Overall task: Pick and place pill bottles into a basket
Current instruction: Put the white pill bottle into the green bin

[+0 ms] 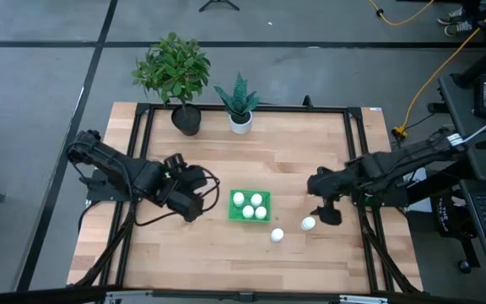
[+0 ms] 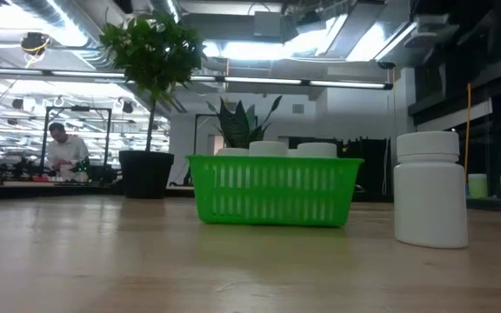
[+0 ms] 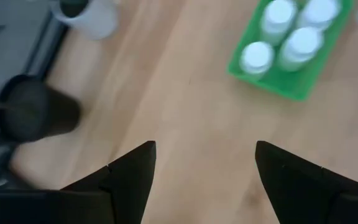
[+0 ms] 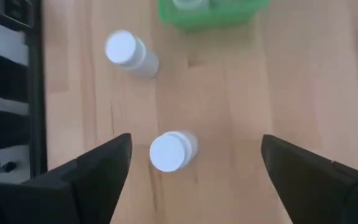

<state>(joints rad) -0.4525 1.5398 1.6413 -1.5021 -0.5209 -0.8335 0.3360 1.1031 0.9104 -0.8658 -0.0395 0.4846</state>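
The green basket (image 1: 250,205) stands on the table's middle, with several white pill bottles (image 1: 248,203) upright in it; it also shows in the low view (image 2: 272,191) and the left wrist view (image 3: 291,56). Two more bottles stand upright on the wood to its right: one (image 1: 277,236) nearer the front edge, one (image 1: 309,224) right of it. My right gripper (image 4: 194,158) is open above that right bottle (image 4: 169,150), its fingers still well above it without touching it. My left gripper (image 3: 205,163) is open and empty, just left of the basket (image 1: 197,204).
A leafy plant in a dark pot (image 1: 185,118) and a spiky plant in a white pot (image 1: 240,121) stand at the table's far edge. A black frame rail (image 1: 358,169) runs along the right side. Bare wood (image 1: 184,253) lies in front of the basket.
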